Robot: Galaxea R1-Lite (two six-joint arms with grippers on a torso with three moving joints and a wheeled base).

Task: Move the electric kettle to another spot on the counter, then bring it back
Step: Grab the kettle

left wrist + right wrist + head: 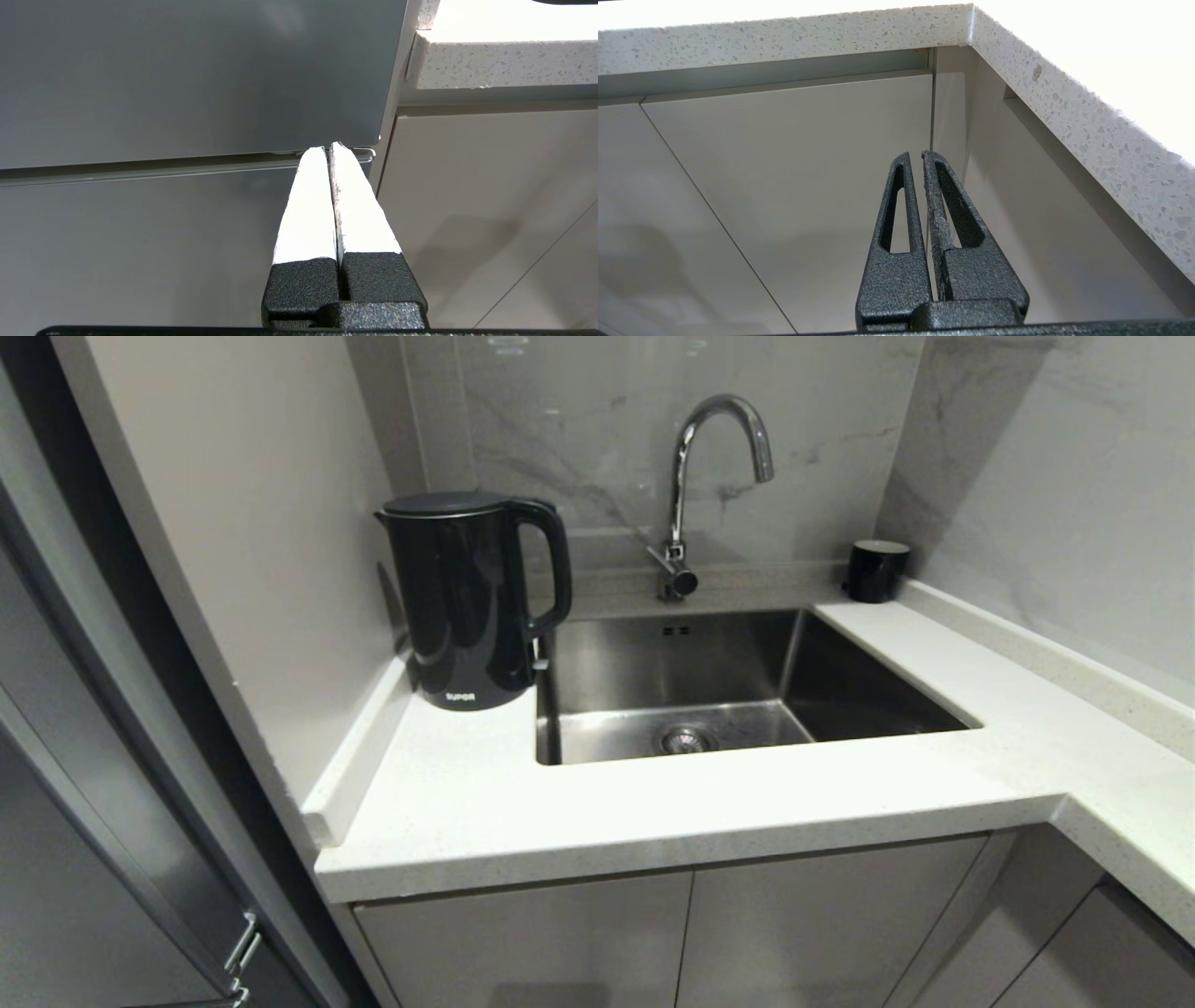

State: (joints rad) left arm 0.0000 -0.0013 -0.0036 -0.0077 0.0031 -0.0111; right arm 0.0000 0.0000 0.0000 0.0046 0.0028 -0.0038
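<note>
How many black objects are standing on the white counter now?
2. The electric kettle stands on the counter in the left corner beside the sink; a small black mug stands at the back right corner of the sink.

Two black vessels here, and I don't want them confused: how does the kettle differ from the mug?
The electric kettle is tall, lidded, with a loop handle; the mug is short and open-topped. The kettle stands left of the sink, the mug at its far right corner. Both are glossy black, upright on the counter.

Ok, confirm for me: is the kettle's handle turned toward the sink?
Yes, the electric kettle stands on the counter with its loop handle facing the sink.
</note>
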